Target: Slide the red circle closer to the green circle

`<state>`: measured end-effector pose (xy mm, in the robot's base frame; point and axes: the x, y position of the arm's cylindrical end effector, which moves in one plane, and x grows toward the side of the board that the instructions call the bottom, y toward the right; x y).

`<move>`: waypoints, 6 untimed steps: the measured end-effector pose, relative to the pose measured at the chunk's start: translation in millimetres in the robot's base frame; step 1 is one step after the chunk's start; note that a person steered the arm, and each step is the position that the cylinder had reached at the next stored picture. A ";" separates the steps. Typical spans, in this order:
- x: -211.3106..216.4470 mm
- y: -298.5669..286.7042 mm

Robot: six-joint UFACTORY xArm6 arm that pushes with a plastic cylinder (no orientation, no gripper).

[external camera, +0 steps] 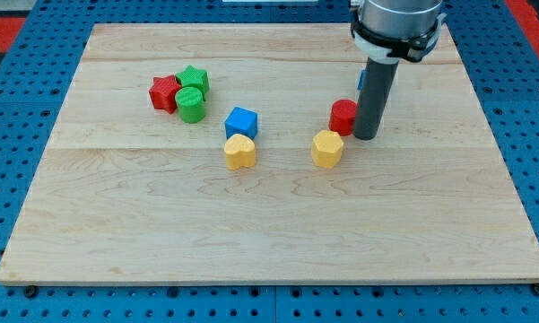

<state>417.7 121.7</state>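
The red circle (343, 117) sits right of the board's middle. My tip (366, 136) rests on the board just to its right, touching or nearly touching it. The green circle (191, 104) lies far to the view's left, packed against a red star (164, 92) and a green star (195, 80). A yellow hexagon (326, 148) sits just below and left of the red circle.
A blue cube (241, 122) and a yellow heart-shaped block (239, 152) lie between the red circle and the green circle. A blue block is mostly hidden behind the rod (360, 79). The wooden board (269, 224) ends on a blue pegboard surround.
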 end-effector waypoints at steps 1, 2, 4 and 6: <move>-14.8 4.0; -32.0 4.7; -50.9 -27.5; -59.3 -102.1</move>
<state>358.4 19.6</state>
